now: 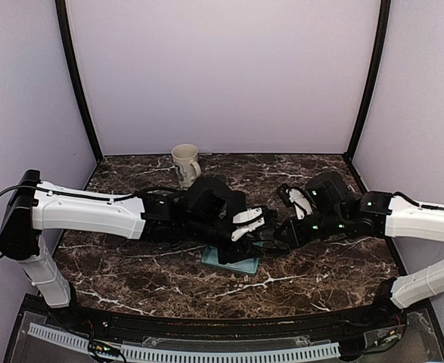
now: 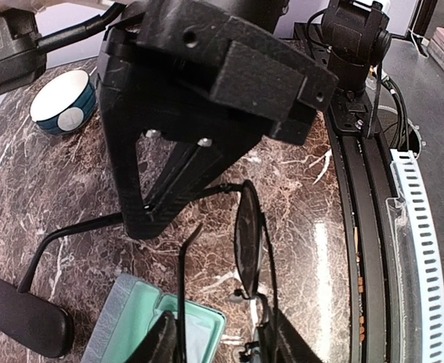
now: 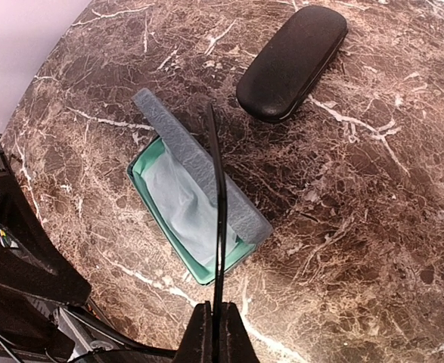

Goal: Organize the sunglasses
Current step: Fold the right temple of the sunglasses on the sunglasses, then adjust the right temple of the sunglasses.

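A thin-framed pair of sunglasses [image 2: 248, 234] with dark lenses hangs above the marble between my two grippers. My right gripper [image 3: 220, 333] is shut on one thin temple arm [image 3: 215, 197], which runs out past its fingertips over the open case. My left gripper [image 2: 225, 344] closes round the front frame and the other temple. One of its fingers [image 2: 161, 340] is against that temple and the other lies against the frame. In the top view both grippers [image 1: 256, 224] [image 1: 282, 231] meet over the grey-blue case [image 1: 233, 261]. The case lies open with mint lining and a cloth inside [image 3: 184, 204].
A closed black oblong case [image 3: 291, 60] lies on the marble just beyond the open case. A cream mug [image 1: 184, 163] stands at the back of the table. The table's front rail [image 2: 365, 227] runs well in front of the left gripper.
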You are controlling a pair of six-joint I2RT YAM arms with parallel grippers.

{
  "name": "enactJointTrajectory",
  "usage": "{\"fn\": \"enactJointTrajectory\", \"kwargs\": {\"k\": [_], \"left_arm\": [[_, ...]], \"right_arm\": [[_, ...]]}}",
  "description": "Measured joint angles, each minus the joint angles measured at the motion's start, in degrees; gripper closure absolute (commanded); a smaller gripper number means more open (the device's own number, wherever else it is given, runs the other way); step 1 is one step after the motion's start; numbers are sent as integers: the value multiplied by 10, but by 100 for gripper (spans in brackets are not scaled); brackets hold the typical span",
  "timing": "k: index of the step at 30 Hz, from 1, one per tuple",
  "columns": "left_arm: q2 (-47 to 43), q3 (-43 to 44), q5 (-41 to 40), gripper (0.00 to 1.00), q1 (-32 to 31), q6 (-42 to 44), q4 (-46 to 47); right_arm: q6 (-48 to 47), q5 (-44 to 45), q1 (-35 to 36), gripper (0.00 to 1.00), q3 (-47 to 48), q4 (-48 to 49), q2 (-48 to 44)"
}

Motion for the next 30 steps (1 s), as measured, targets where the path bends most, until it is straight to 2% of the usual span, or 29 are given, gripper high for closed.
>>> {"fn": "enactJointTrajectory", "kwargs": {"k": [5,7,11,15,18,24,30], "left_arm": [[1,0,3,67,0,0,-4],[1,0,7,62,0,0,-5],[1,0,12,37,0,0,-5],[0,-4,9,19,0,-7,2],[-11,-24,9,2,0,-20,13],[-56,-59,18,1,7,-80,30],[-100,-91,68,1,49,-206,74]], "right_arm": [[1,5,0,100,-2,-1,0],[1,10,0,100,-2,-2,0],[2,17,0,100,-2,-3,0],[2,21,0,100,-2,-2,-1],[2,27,0,100,-2,-2,-1],[2,47,0,100,-3,-2,-6],[2,65,3,100,-6,0,-7]]}}
